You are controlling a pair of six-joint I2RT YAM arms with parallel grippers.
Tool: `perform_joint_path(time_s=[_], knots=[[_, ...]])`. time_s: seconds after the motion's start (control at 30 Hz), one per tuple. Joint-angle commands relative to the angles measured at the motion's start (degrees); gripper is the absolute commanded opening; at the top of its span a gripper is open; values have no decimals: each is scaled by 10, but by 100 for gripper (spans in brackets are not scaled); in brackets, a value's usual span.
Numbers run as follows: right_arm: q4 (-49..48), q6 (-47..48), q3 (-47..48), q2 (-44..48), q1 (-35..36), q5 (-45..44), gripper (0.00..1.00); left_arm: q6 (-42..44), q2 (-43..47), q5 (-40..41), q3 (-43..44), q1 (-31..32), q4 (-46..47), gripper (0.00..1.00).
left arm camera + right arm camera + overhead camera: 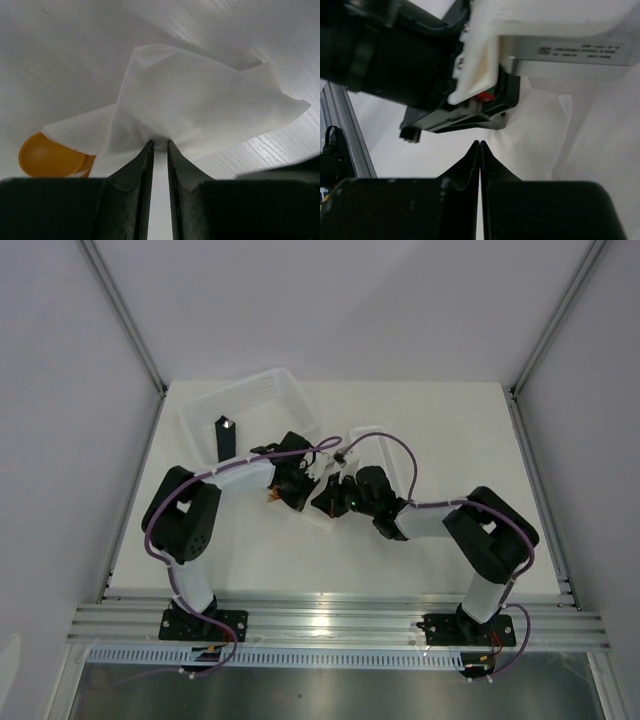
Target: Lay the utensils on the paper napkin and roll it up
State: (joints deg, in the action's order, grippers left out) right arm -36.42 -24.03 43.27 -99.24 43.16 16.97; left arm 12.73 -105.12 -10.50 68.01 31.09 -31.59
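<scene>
1. Left gripper (159, 142): the fingers stand a narrow gap apart and are clamped on a gathered fold of the napkin (200, 100). Creases spread out from the tips.
2. Right gripper (480, 144): the fingers are pressed fully together. Nothing shows between them. It sits just beside the left gripper, whose body fills the upper part of the right wrist view.
3. Napkin: it lies crumpled and folded over on the table (430, 430) at mid-table, under and between the two grippers. One corner is turned up, and another reaches out to the right in the left wrist view.
4. Utensils: the orange bowl of the spoon (46, 157) sticks out from under the napkin's left edge and touches it. The edge of a second orange piece shows just beside the bowl, but which piece it is cannot be told. The rest is covered by the napkin or the fingers.
5. Basket (262, 388): white and slotted, it stands at the far left of the table, behind the left arm. No orange piece shows in the visible part of it.
6. Block (225, 436): black and upright, it stands at the basket's near side. Whether it is inside the basket or just in front cannot be told.
7. Tray (362, 432): a white rim and part of the white floor show behind the right arm and its cable. Its contents cannot be told.
</scene>
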Motion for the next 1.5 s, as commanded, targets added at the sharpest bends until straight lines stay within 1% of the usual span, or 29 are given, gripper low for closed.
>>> perform_joint_path(time_s=[0.0, 0.07, 0.2, 0.3, 0.37, 0.47, 0.63, 0.77, 1.0, 1.23, 1.4, 1.47], knots=[[-40, -18, 18, -62, -2, 17, 0, 17, 2, -1, -20, -2, -7, 21], [-52, -23, 29, -96, -1, 15, 0, 16, 1, -3, -20, -2, -7, 21], [-59, -39, 24, -120, -4, 3, 0, 15, 1, -6, -17, -2, -11, 21], [-22, -45, 19, -130, -7, -33, 0, 15, 3, -7, -17, -2, -11, 21], [-7, -59, 12, -140, -12, -22, 0, 15, 2, -7, -17, -2, -12, 21], [7, -62, 0, -140, -12, -16, 0, 14, 4, -3, -23, -2, -14, 21], [34, -48, -17, -132, -4, -34, 0, 9, 32, -5, -28, -4, -14, 22], [45, -39, -17, -135, -1, -41, 0, 20, 57, -6, -42, -10, -17, 25], [59, -31, -18, -138, -2, -56, 0, 32, 51, 43, -39, -28, -53, 23], [52, -37, -19, -134, 0, -53, 0, 53, 68, 86, -73, -37, -73, 24], [48, -38, -23, -131, 1, -51, 0, 63, 74, 126, -77, -50, -74, 23], [47, -38, -22, -130, 2, -48, 0, 58, 72, 127, -73, -56, -77, 23]])
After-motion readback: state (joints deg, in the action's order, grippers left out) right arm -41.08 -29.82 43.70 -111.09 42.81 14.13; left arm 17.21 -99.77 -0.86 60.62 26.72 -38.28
